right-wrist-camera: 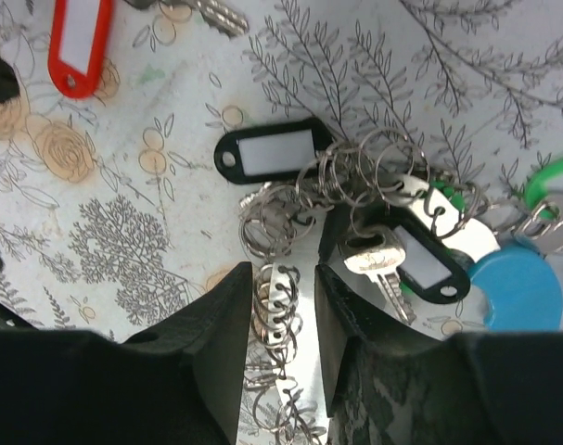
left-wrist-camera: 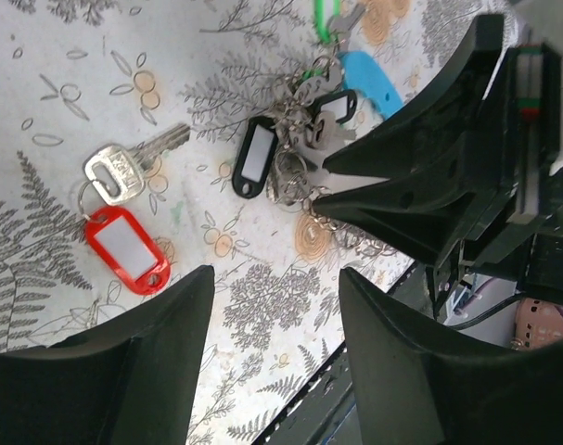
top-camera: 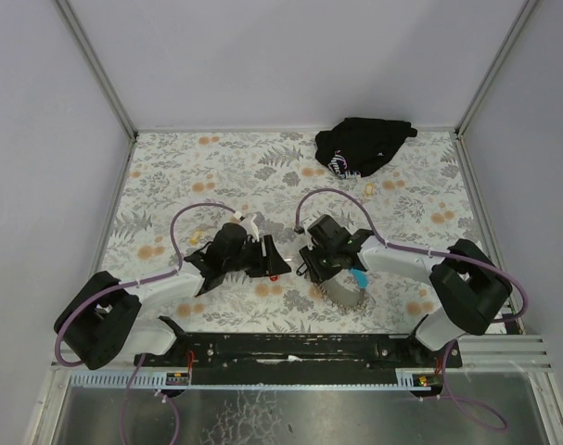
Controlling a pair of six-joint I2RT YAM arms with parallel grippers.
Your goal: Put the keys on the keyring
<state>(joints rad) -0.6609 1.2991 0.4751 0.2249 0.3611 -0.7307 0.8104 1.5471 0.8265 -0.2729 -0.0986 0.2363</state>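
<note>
A silver key (left-wrist-camera: 123, 171) with a red tag (left-wrist-camera: 125, 246) lies alone on the floral table; the tag also shows in the top view (top-camera: 275, 275) and the right wrist view (right-wrist-camera: 77, 42). To its right is a tangle of small metal rings (right-wrist-camera: 341, 176) with two black tags (right-wrist-camera: 272, 153) (right-wrist-camera: 425, 264), a key (right-wrist-camera: 374, 255), green tags (right-wrist-camera: 550, 176) and a light-blue piece (right-wrist-camera: 518, 287). The grey lanyard strap (top-camera: 344, 295) lies under my right arm. My left gripper (left-wrist-camera: 274, 287) is open and empty, close to the red tag. My right gripper (right-wrist-camera: 284, 287) is narrowly open, astride a chain of rings (right-wrist-camera: 274, 297).
A black cloth bundle (top-camera: 363, 146) lies at the back right of the table. The two grippers (top-camera: 262, 260) (top-camera: 313, 260) face each other closely at the table's near middle. White walls enclose the table; a black rail (top-camera: 290, 348) runs along the near edge.
</note>
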